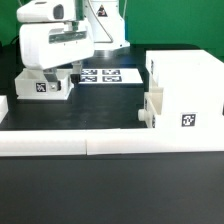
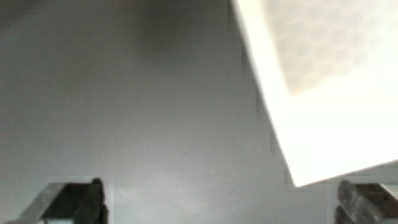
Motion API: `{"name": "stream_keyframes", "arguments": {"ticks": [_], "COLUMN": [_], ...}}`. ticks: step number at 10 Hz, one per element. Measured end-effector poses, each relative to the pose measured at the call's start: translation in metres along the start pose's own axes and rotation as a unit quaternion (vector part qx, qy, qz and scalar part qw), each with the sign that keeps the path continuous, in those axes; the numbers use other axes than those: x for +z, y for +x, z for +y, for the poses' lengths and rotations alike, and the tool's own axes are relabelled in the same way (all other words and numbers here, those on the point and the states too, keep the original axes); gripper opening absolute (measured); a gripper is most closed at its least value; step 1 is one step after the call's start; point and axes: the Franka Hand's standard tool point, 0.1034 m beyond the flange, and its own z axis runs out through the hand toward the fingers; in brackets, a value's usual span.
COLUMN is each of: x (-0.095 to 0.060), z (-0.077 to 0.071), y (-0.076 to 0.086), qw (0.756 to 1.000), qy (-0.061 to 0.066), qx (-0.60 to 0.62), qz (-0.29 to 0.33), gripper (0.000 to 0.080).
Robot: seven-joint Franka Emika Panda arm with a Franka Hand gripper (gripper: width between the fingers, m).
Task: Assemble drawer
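Observation:
One white drawer tray [image 1: 40, 86] with a square marker on its side sits on the dark table at the exterior view's left. My gripper [image 1: 60, 72] hangs just above and beside it. In the wrist view my gripper [image 2: 217, 196] is open wide and empty, with dark fingers [image 2: 71, 202] at either side, and a white tray surface [image 2: 320, 80] lies off to one side, not between the fingers. The tall drawer housing [image 1: 188, 88] stands at the exterior view's right. A second tray [image 1: 152, 108] sticks out of its open front.
The marker board [image 1: 107, 75] lies flat behind the gripper. A long low white border wall [image 1: 100, 146] runs along the front of the table. A short white wall piece [image 1: 3, 108] shows at the exterior view's left edge.

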Motion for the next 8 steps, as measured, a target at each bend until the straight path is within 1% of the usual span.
{"name": "stream_keyframes", "arguments": {"ticks": [3,4,5,6,7,8], "x": [0.001,0.000,-0.007,-0.012,-0.015,-0.016], "z": [0.000,0.000,0.004,0.006,0.000,-0.010], "y": [0.001,0.001,0.006,0.001,-0.011,-0.016], "qw": [0.996,0.993,0.985,0.977,0.956,0.933], "qy": [0.001,-0.001,-0.009,-0.020,-0.020,-0.020], "qx": [0.088,0.116,0.170,0.212,0.291,0.360], "qz": [0.001,0.001,0.003,0.007,0.007,0.008], "gripper": [0.0649,0.0649,0.0649,0.0649,0.0649,0.0649]}}
